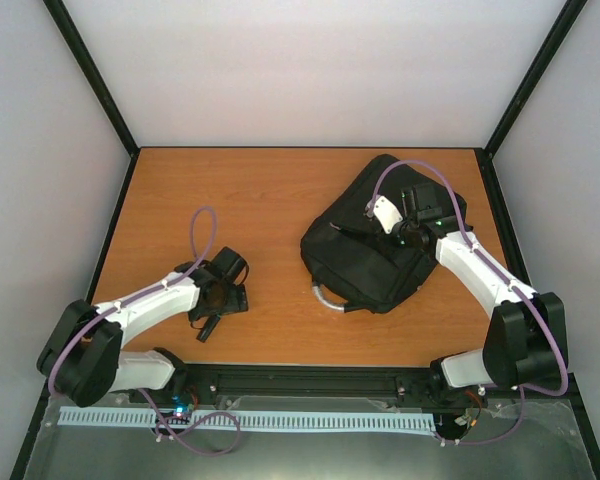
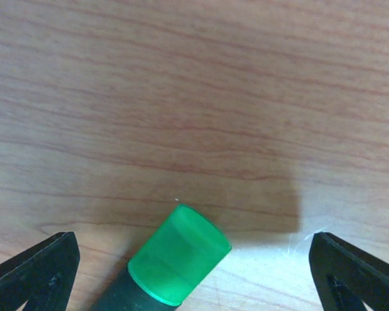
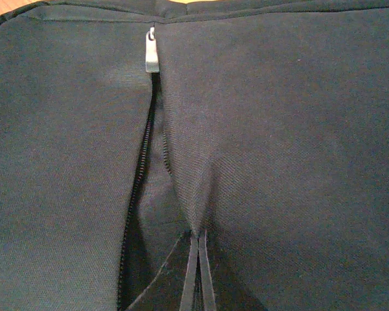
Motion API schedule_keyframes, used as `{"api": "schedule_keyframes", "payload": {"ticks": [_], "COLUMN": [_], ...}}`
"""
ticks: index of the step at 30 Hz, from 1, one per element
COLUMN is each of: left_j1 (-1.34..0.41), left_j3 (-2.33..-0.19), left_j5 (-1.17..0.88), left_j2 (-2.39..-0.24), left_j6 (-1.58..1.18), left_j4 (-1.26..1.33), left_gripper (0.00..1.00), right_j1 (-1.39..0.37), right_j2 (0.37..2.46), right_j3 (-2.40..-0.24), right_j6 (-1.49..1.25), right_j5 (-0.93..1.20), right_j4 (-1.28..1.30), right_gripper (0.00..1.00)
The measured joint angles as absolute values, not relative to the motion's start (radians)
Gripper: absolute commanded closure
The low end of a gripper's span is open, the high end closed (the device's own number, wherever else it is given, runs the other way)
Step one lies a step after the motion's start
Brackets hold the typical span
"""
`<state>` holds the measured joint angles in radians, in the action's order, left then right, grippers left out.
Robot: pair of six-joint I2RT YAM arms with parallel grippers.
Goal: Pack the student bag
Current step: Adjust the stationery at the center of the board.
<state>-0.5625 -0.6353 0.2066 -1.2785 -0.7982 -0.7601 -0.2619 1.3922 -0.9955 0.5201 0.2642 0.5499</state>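
Step in hand: pick-up of the green-capped marker (image 2: pixel 178 256). The left jaws stand spread astride it on the desk (image 2: pixel 181 97). The right jaws, pressed together, pinch fabric beside the open zip (image 3: pixel 152 52) of the student bag (image 1: pixel 365 255), which lies on the desk's right side. The next move calls for closing on the marker, lifting it, and carrying it to that opening.

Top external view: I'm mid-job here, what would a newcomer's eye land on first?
The big black student bag on the right half of the table, with the right gripper shut on its fabric beside an open zipper. On the left, the left gripper stands wide open, a green-capped marker lying on the wood between its fingers.
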Motion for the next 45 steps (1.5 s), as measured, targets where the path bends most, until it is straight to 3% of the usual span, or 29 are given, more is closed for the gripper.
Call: {"api": "schedule_keyframes", "payload": {"ticks": [14,22,29,35,45], "left_j1": [-0.567,-0.696,-0.727,-0.727,-0.727], "left_j3": [-0.583,-0.603,-0.638,-0.638,-0.604], "left_j5": [0.051,-0.035,0.052,0.13,0.051], "left_j2": [-1.255,-1.277,-1.295,-1.079,-1.032], "left_j6": [-0.818,-0.865,-0.894,-1.031,-1.272], "left_j4": [-0.68,-0.586,-0.687,-0.797,-0.858], "left_gripper": [0.1,0.1,0.08,0.12,0.16], "right_j1": [-0.262,-0.262,-0.262,-0.262,-0.262], "right_j2": [1.394,1.404,1.407,1.409,1.41], "right_j3": [-0.995,-0.995,-0.995,-0.996,-0.996], "right_j6": [0.527,0.527,0.527,0.528,0.528], "right_j5": [0.267,0.27,0.271,0.272,0.273], "right_j4": [0.551,0.551,0.551,0.553,0.553], "right_gripper": [0.97,0.97,0.97,0.97,0.97]}}
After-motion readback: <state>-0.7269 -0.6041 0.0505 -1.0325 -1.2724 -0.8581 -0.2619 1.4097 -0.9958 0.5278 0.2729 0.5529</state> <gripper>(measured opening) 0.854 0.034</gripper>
